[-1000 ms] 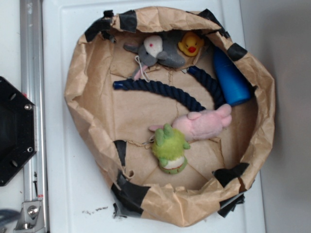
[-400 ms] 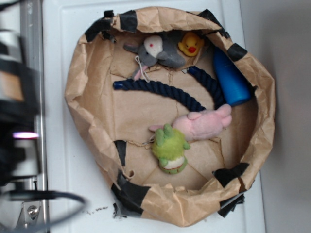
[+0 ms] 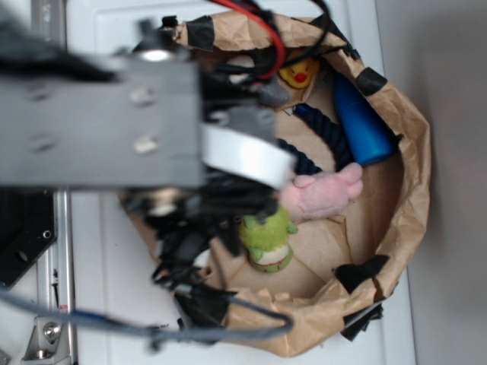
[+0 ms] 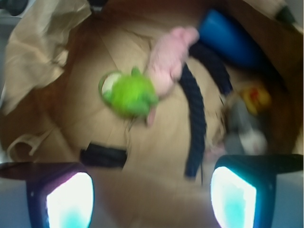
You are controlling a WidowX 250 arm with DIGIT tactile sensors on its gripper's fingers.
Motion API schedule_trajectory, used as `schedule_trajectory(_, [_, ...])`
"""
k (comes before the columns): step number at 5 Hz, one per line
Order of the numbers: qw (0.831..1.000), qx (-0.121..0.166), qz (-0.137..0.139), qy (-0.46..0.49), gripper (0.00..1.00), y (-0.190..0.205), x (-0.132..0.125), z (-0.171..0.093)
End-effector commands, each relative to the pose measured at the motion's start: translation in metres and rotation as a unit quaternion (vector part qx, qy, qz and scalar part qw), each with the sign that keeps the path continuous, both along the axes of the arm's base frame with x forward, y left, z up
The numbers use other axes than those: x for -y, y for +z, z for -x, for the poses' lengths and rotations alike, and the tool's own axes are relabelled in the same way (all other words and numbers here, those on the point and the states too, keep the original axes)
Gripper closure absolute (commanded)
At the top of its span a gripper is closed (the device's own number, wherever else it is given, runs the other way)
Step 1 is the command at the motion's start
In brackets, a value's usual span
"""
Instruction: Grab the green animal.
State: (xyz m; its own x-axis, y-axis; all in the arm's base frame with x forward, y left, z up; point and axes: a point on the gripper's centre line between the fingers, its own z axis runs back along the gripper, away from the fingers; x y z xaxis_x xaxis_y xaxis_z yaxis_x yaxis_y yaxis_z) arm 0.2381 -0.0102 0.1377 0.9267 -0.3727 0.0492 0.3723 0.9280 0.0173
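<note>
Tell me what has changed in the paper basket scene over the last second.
The arm swept in from the left and now hangs over the basket, its hand open and empty above the floor. Nothing was grasped. The green animal, pink plush, duck, rope and blue bottle stayed put.

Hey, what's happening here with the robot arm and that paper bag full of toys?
The robot arm is reaching over a brown paper bag rolled down into a basket. Its gripper is open and empty, with its two fingers spread wide above the bag's floor. The green animal lies ahead of it, untouched, right against a pink plush. Also in the bag are a dark blue rope, a blue bottle, a yellow duck and a grey plush. Nothing has been grabbed yet.
</note>
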Motion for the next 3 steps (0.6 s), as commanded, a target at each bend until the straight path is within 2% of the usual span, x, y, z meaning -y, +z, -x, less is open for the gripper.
schedule_trajectory(1, [0.999,0.025,-0.021,-0.037,0.0,-0.028,0.003,-0.053])
schedule_trajectory(2, [0.998,0.038,-0.023,-0.052,0.0,-0.037,0.006,-0.057])
schedule_trajectory(3, [0.998,0.053,0.004,-0.039,0.0,-0.026,0.001,-0.056])
